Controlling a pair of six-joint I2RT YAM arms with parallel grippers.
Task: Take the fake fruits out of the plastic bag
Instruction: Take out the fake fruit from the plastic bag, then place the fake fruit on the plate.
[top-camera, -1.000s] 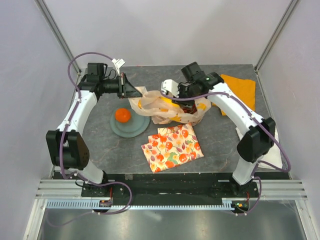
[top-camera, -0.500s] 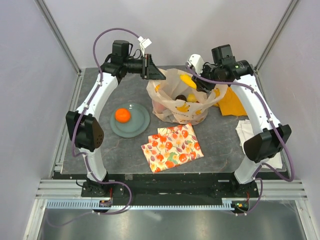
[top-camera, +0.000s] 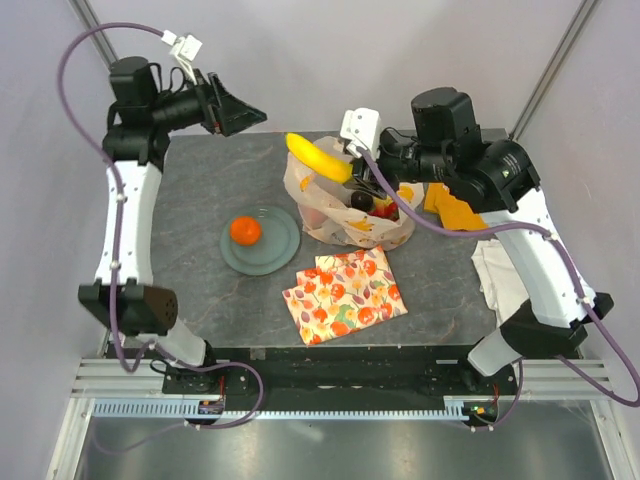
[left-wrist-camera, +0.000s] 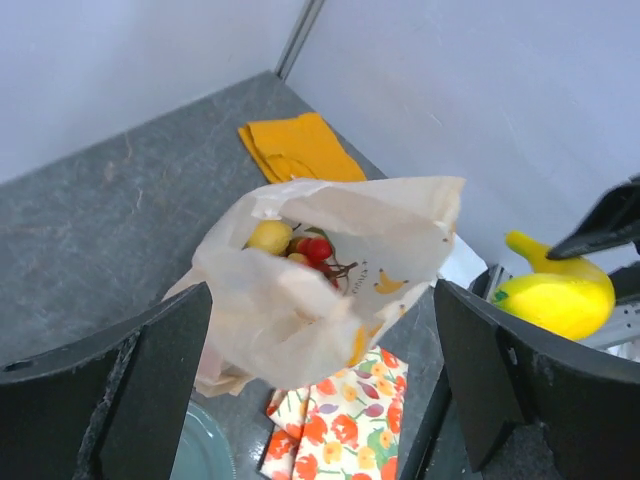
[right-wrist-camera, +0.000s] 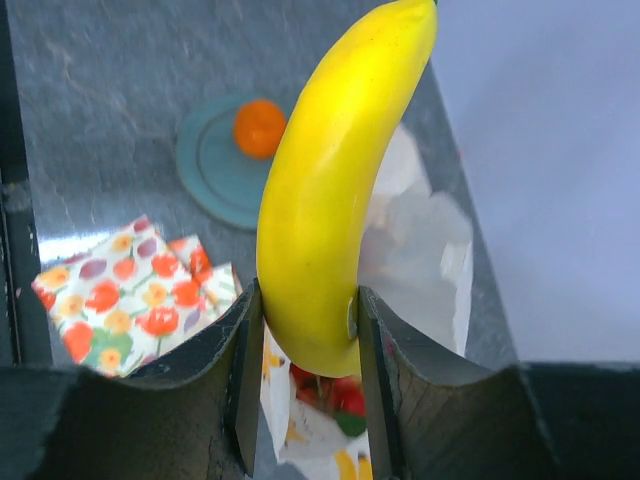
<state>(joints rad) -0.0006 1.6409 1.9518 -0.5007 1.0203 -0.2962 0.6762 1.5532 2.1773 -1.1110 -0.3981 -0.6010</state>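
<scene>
one banana (top-camera: 318, 158) is clamped in my right end effector (top-camera: 353, 168), above the bag (top-camera: 340, 230) standing on the counter (top-camera: 200, 190). my left end effector (top-camera: 237, 112) is released and empty.

The left arm stood raised high, the left gripper (top-camera: 240, 112) empty, fingers spread wide. The right arm arched inward, the right gripper (right-wrist-camera: 305, 330) fingers clamped on a banana (right-wrist-camera: 330, 180).

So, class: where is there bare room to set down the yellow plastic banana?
Bare grey tabletop lies behind the grey-green plate, left of the cream plastic bag; more between the flat fruit-printed cloth and the folded white cloth. Crowded around the bag, by the orange cloth.
</scene>
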